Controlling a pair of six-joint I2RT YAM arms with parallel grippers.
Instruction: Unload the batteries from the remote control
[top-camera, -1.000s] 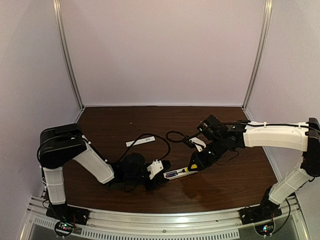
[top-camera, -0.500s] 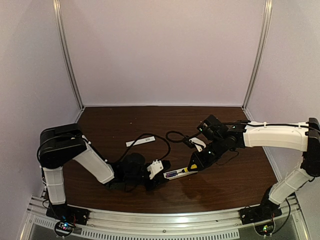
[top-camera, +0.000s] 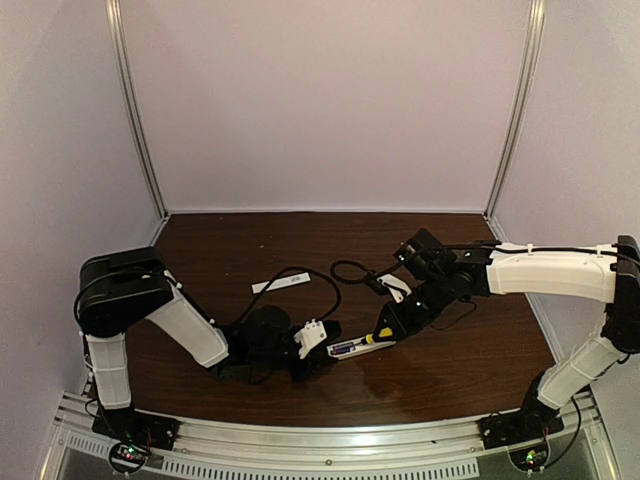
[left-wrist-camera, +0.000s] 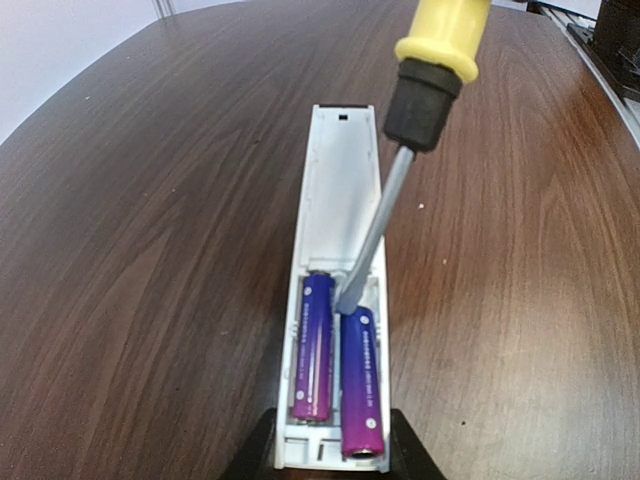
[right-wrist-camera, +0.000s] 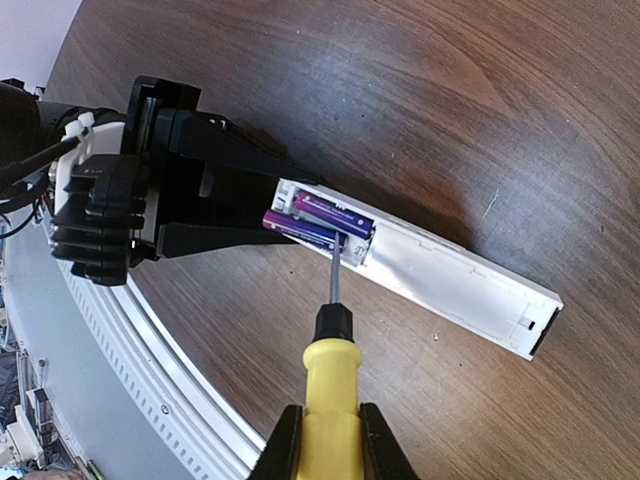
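Batteries (left-wrist-camera: 358, 385) sit 2 abreast in the remote control (left-wrist-camera: 340, 180), clamped by the left hand (left-wrist-camera: 330, 460) so the screwdriver (left-wrist-camera: 372, 235) gripped in the right hand (right-wrist-camera: 330, 445) can pry.

Nothing legible anywhere, only tiny blurred print along the side of the batteries (left-wrist-camera: 312, 350).

The remote control (left-wrist-camera: 340, 200) was a slim white bar lying flat on the dark wooden worktop (left-wrist-camera: 150, 250). Its back faced up and the battery bay was uncovered. In the left wrist view it ran from bottom centre to upper middle. The two batteries (left-wrist-camera: 312, 345), glossy bluish-purple cylinders, sat side by side in the bay at the lower end. The left one lay seated; the right one reached nearer the bottom edge and looked slightly lifted.
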